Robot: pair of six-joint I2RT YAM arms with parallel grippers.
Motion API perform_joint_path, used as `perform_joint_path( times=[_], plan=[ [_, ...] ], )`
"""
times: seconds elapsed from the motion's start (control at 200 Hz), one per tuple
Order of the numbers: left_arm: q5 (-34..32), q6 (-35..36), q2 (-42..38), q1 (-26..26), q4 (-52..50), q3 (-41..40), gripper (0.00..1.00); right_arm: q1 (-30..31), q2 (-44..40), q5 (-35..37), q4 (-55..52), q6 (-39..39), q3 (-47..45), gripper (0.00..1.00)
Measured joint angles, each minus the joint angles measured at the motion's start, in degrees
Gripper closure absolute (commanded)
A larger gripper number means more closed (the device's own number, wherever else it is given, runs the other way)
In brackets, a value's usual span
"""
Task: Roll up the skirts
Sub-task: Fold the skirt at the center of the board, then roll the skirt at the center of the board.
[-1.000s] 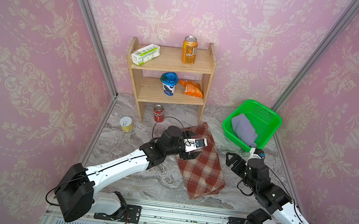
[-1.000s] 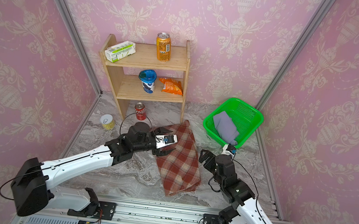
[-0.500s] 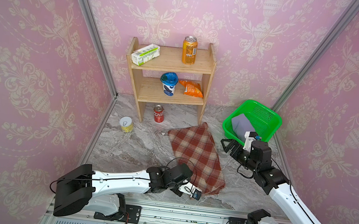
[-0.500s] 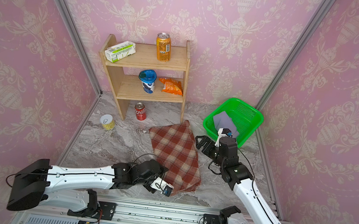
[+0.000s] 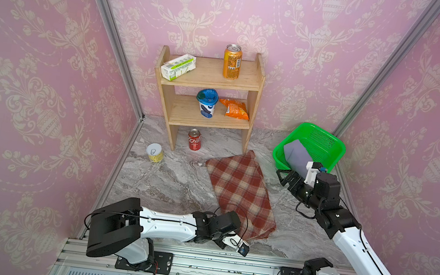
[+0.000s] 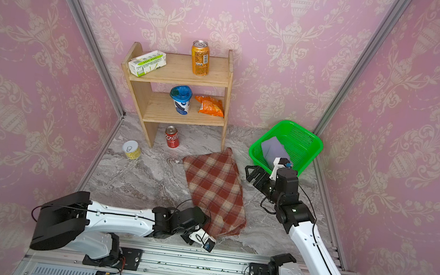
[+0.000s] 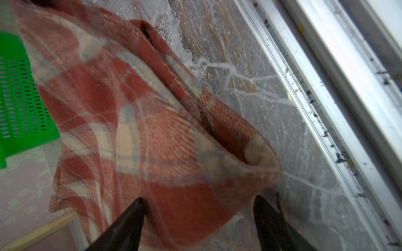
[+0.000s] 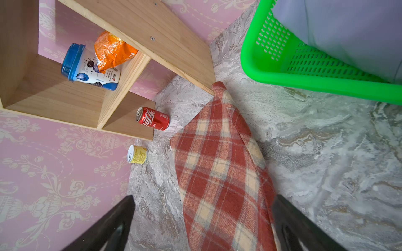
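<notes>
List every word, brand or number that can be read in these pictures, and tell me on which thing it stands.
"可乐", probably: the visible part of a white Chinese script on the red can, in the right wrist view.
Too small or blurred to read: the print on the blue-lidded cup, orange bag, yellow tin, orange can and green-and-white box.
No other text shows.

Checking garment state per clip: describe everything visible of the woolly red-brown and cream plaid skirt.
The woolly red-brown and cream plaid skirt lies flat, unrolled, on the grey marbled tabletop, tapering toward the wooden shelf, apart from the green plastic basket. Its near hem shows two layers, gaping. The open left gripper straddles that hem; contact unclear.
</notes>
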Motion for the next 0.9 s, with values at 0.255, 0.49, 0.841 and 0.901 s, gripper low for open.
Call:
perform_joint_path(
  times=[0.255,0.49,0.841,0.901],
  plan=[
    [0.2,-0.1,4.2,-0.2,4.5,1.0,0.48,-0.9,-1.1,-0.7,-1.2,0.0,-0.4,0.00],
    [0.5,-0.7,7.9,-1.2,8.2,1.6,1.00,-1.9,-1.5,-1.3,-1.4,-1.0,-2.6,0.00],
    [1.5,-19.4,9.9,0.9,14.7,5.6,1.00,-7.0,-4.8,-5.9,-4.0,-2.8,-4.1,0.01],
    [3.0,-26.5,9.8,3.4,18.2,5.7,1.00,-8.2,-5.9,-7.3,-4.3,-3.0,-4.9,0.02]
  ],
)
